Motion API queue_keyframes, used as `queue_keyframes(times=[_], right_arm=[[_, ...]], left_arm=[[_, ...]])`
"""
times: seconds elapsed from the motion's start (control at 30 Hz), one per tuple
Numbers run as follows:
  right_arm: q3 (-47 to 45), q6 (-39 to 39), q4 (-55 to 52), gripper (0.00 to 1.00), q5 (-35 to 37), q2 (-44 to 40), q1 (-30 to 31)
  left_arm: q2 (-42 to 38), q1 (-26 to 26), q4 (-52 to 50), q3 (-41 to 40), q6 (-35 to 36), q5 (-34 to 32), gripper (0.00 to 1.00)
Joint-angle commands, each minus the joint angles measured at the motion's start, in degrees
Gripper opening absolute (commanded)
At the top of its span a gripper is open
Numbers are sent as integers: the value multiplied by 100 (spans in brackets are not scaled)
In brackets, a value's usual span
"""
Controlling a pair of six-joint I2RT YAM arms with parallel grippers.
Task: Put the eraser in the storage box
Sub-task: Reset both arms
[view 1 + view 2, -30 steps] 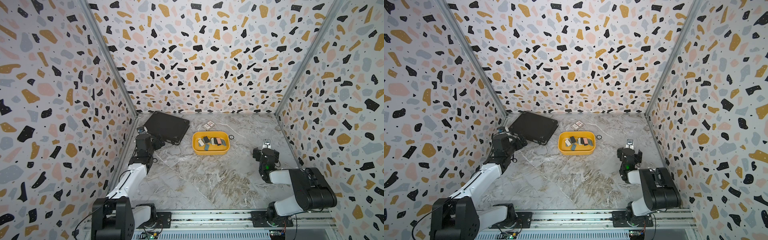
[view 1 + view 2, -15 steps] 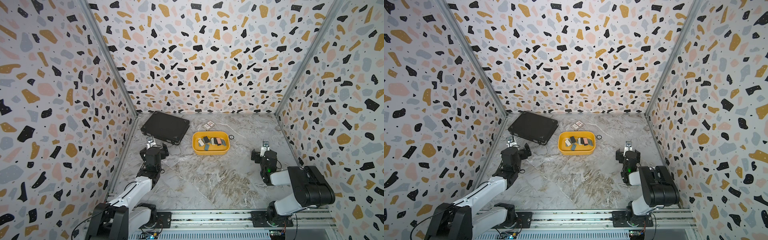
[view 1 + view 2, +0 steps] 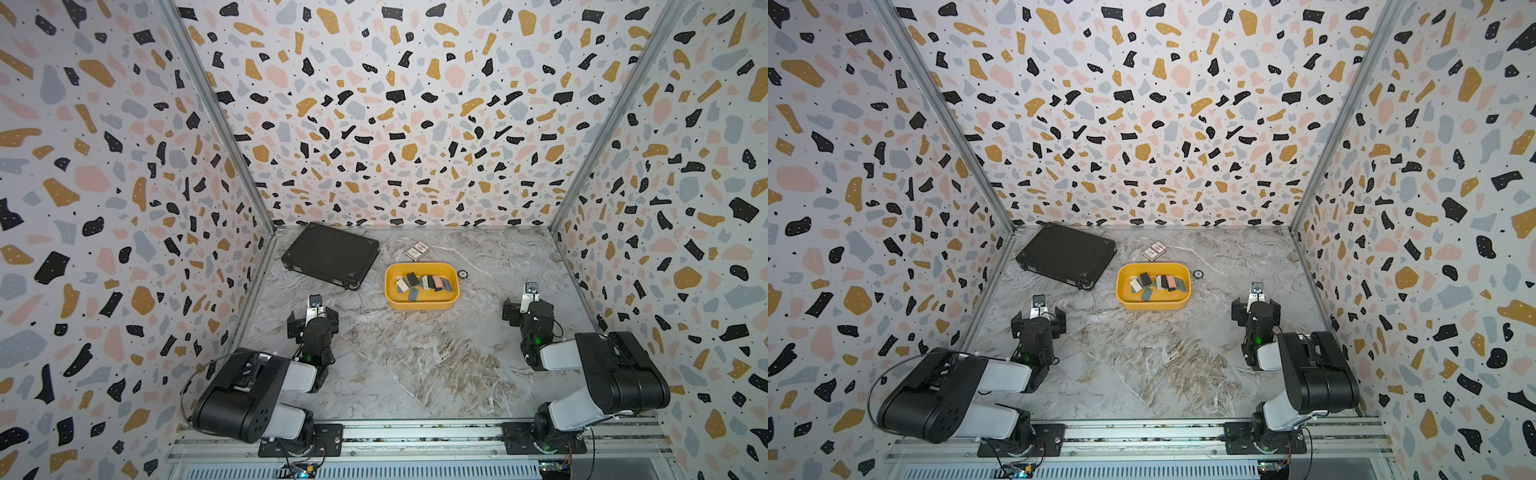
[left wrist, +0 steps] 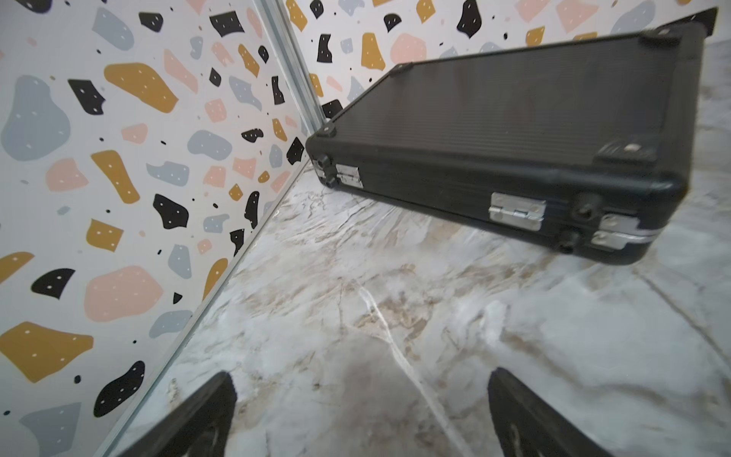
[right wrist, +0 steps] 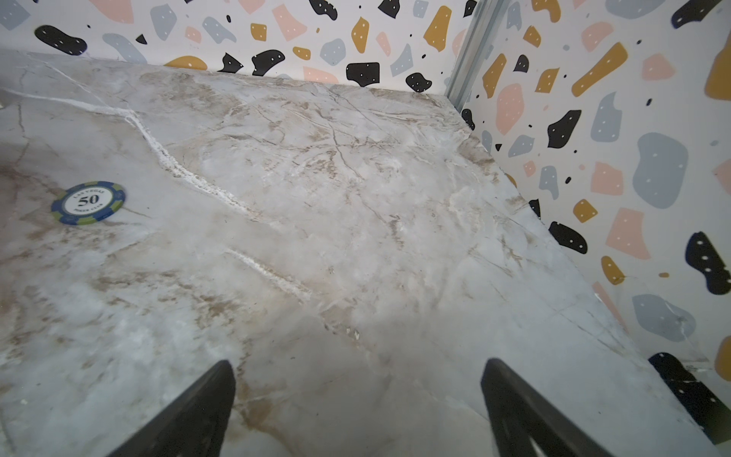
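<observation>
The storage box (image 3: 420,306) (image 3: 1152,306) is a shallow yellow tray standing mid-table towards the back. Several erasers lie inside it, among them a black eraser (image 3: 412,279) (image 3: 1145,279) and a pink eraser (image 3: 437,282) (image 3: 1170,282). My left gripper (image 3: 312,321) (image 3: 1039,319) (image 4: 360,395) hangs low over bare marble, near and left of the box. It is open with nothing between its fingers. My right gripper (image 3: 526,311) (image 3: 1256,311) (image 5: 358,382) is open and empty too, near and right of the box. Neither wrist view shows the box.
A flat black case (image 3: 330,253) (image 3: 1065,253) (image 4: 514,118) lies shut at the back left by the wall. A card deck (image 3: 417,251) (image 3: 1154,251) sits behind the box. A blue poker chip (image 3: 463,273) (image 3: 1198,274) (image 5: 89,202) lies at the box's right end. Patterned walls close three sides.
The left arm has drawn back from the black case towards the near edge and folded up. The right arm has barely moved. Both grippers stayed open.
</observation>
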Motion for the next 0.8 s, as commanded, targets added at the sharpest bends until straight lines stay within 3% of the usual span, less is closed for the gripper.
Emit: queue_keyframes(times=[0.0,0.03,0.1,0.13,0.23,0.77], right_arm=[[146,63,0,99,56,-28,-17],[153,63,-19,99,46,-37,-23],[150,63,-12,99,44,-30,-20],[154,63,-13,99,50,-37,-23],[130,61,24,99,68,-42,-23],[146,71,-12,99,65,-38,-24]], left_arm=[[271,180,1105,258,123,616,100],[214,233,663,445,44,596,99],[-198,651,-1187,1028,-562,939,99],[-279,875,-1409,1066,-752,1232,100],[-126,924,-886,933,-700,1232,99],[-160,924,-984,954,-676,1349,100]])
